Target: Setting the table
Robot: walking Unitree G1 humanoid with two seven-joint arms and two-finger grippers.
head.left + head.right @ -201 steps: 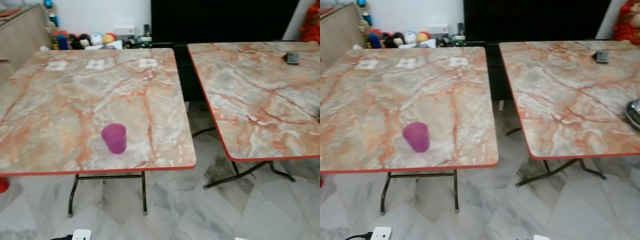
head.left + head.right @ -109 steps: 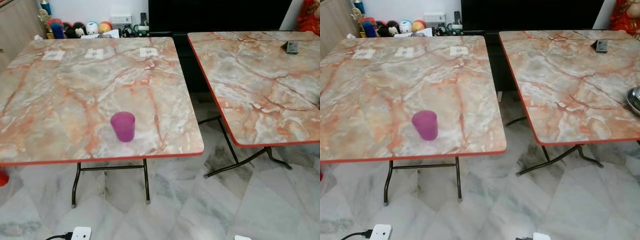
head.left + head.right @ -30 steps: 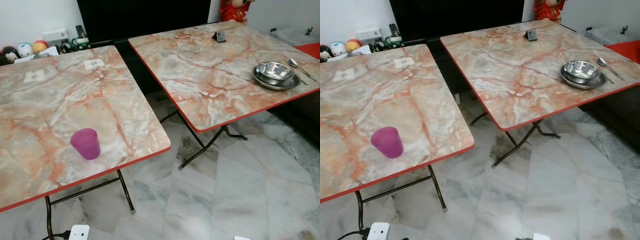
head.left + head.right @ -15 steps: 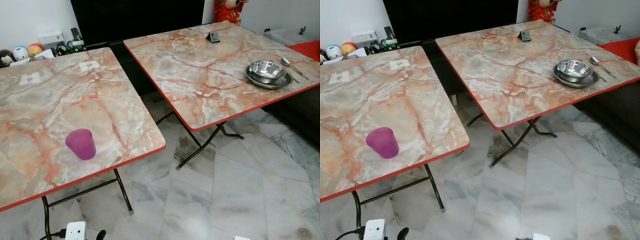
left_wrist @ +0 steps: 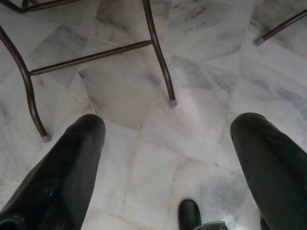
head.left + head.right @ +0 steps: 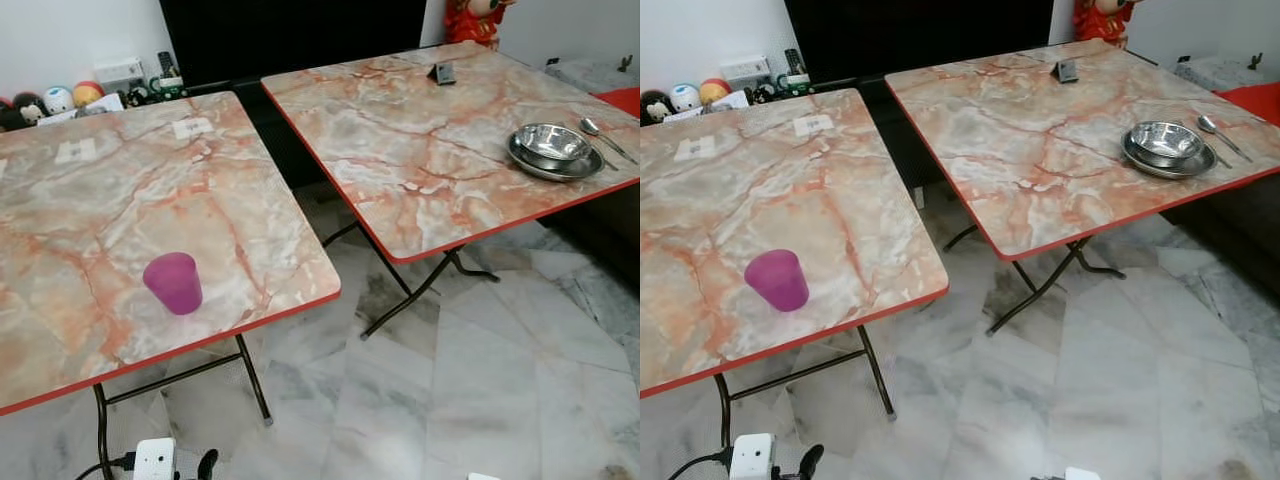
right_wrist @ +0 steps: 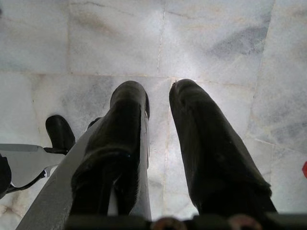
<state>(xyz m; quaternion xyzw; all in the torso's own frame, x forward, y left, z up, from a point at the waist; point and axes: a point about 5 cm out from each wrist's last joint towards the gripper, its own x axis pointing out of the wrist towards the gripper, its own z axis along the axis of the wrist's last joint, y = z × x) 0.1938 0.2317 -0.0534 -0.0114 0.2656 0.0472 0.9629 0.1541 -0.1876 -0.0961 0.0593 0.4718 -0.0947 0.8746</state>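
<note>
The marble floor (image 6: 470, 380) is lying pale and grey under everything. Two big tables with pink and orange stone tops and red edges are standing on it, side by side, with a gap between them. The left table (image 6: 90, 230) is sitting nearer the robot. The right table (image 6: 430, 140) is sitting across the gap and reaching further back. Both are standing on thin dark metal legs (image 5: 158, 52).

A dark wide screen (image 6: 300, 30) is standing behind the tables. Some small round toys (image 6: 60, 100) are sitting by the wall on the far left.

On the right table, near its right edge, a shiny metal bowl (image 6: 550, 142) is sitting inside a metal plate (image 6: 553, 166). A spoon (image 6: 603, 135) is lying just beside them, further right. A small dark thing (image 6: 441, 72) is lying near the far edge of that table.

On the left table, a purple cup (image 6: 173, 282) is standing upright near the front edge. Small white cards (image 6: 192, 127) are lying near the far side.

The left claw (image 5: 168, 153) is hanging low over the floor with its fingers spread wide, holding nothing. The right claw (image 7: 158, 129) is hanging over the floor too, with its fingers close together and only a thin gap between them, holding nothing.
</note>
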